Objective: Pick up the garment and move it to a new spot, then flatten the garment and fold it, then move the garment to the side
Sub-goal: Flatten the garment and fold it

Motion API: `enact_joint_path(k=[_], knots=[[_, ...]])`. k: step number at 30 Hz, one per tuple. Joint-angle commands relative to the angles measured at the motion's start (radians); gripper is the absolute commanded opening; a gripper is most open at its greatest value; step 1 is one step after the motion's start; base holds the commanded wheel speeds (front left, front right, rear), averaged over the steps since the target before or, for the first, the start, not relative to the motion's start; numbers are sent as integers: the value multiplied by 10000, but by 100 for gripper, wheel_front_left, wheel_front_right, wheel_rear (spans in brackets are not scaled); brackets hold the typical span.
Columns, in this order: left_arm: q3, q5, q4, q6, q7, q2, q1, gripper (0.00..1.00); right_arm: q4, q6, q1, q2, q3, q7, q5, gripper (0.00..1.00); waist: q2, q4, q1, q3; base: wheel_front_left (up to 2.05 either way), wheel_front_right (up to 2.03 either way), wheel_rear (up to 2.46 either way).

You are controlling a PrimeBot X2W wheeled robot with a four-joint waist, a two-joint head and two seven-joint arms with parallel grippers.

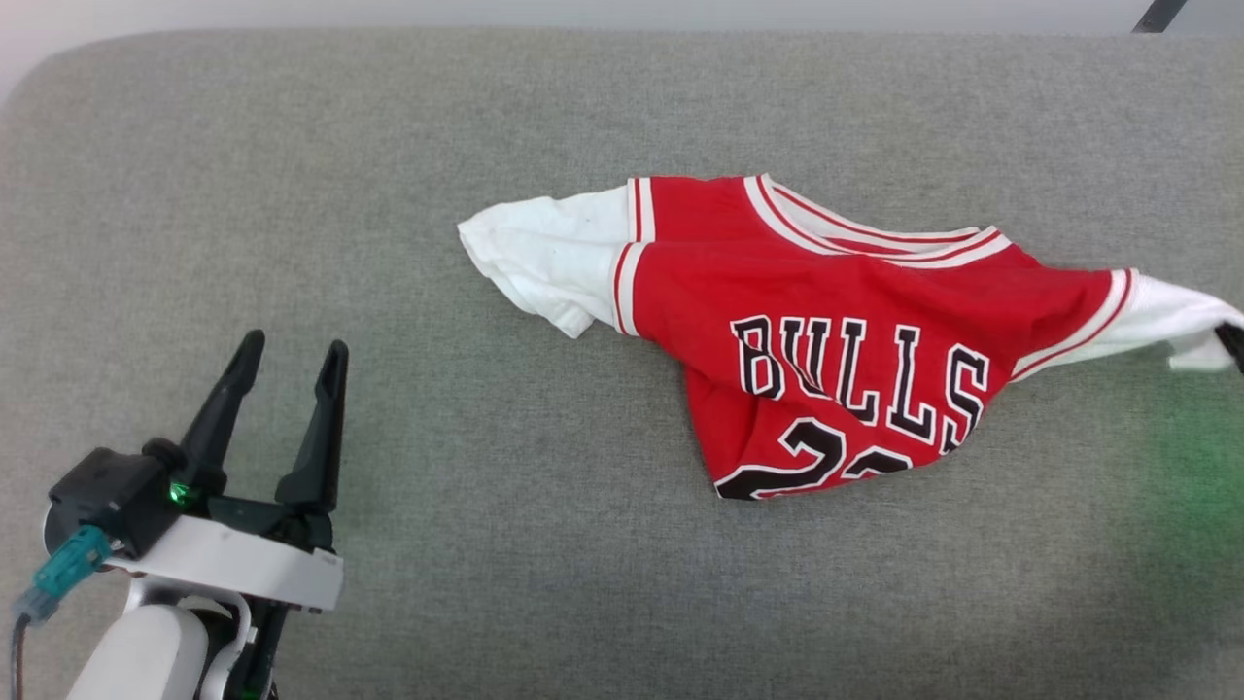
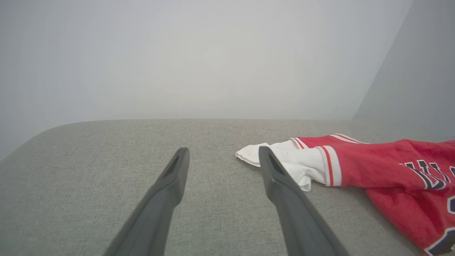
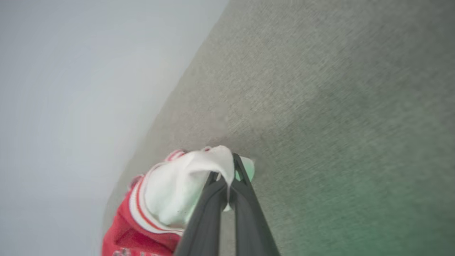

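The garment (image 1: 826, 321) is a red T-shirt with white sleeve ends and black "BULLS" lettering, lying crumpled and face up on the grey surface, right of centre. My right gripper (image 3: 225, 167) is shut on the white end of its right-hand sleeve (image 3: 185, 185); a dark fingertip (image 1: 1232, 345) shows at the frame's right edge against that sleeve. My left gripper (image 1: 292, 365) stands open at the lower left, well apart from the shirt. In the left wrist view the open left gripper (image 2: 222, 156) points past the other white sleeve (image 2: 284, 160), with nothing between the fingers.
A grey fabric-covered surface (image 1: 389, 194) spreads across the whole head view, with a rounded far-left corner and a pale wall behind it. A green glow falls on the fabric at the right (image 1: 1195, 457).
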Motion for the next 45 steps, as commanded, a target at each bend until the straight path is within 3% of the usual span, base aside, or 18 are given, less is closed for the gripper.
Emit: enact_joint_path(k=[1, 3, 5, 12, 18, 19, 21, 22, 32, 39, 45], knots=[[36, 13, -1, -40, 7, 6, 57, 100, -277, 5, 292, -9, 356, 68, -910, 0, 0, 23, 0, 46, 0, 0, 0], [41, 3, -1, -55, 7, 20, 6, 100, -905, 2, 960, -520, 1285, 8, -2485, 0, 0, 38, 0, 109, 0, 0, 0], [19, -4, 15, -89, 7, 11, -22, 100, -1227, -1, 1404, -785, 1921, 51, -3357, 0, 0, 47, 0, 138, 0, 0, 0], [-34, -13, 92, -134, 7, -69, -61, 100, -1807, -1, 1647, -1050, 2209, -557, -3939, 0, 0, 65, 0, 173, 0, 0, 0], [-86, -13, 144, -198, 7, -110, -96, 100, -1469, -1, 1560, -1383, 2399, -1277, -4617, 0, 0, 61, 0, 155, 0, 0, 0], [-99, -10, 159, -195, 7, -111, -102, 100, -1377, -1, 1575, -1373, 2421, -1371, -4698, 9, 0, 59, 0, 137, 0, 0, 0], [-119, -2, 190, -195, 7, -117, -108, 100, -1266, -1, 1634, -1452, 2502, -1561, -4884, 47, 0, 51, 0, 84, 0, 0, 0], [-128, -1, 211, -195, 7, -107, -103, 100, -1206, -1, 1721, -1531, 2582, -1629, -4929, 100, 0, 46, 0, 55, 0, 0, 0], [212, -85, 76, -130, 279, 563, -57, 100, -2783, -1, 3402, -1639, 3162, -2824, -4283, 100, 0, -267, 0, -437, 0, 0, 0], [340, 29, -420, -381, 1306, 1835, -790, 100, -4829, -1, 4728, -1306, 4967, -4175, -3311, 100, 0, -884, 0, -562, 0, 0, 0], [-354, -585, -422, -665, 2850, 2834, -2379, 100, -5945, -1, 5201, -760, 6489, -5354, -3887, 100, 0, -1527, 0, -437, 0, 0, 0]])
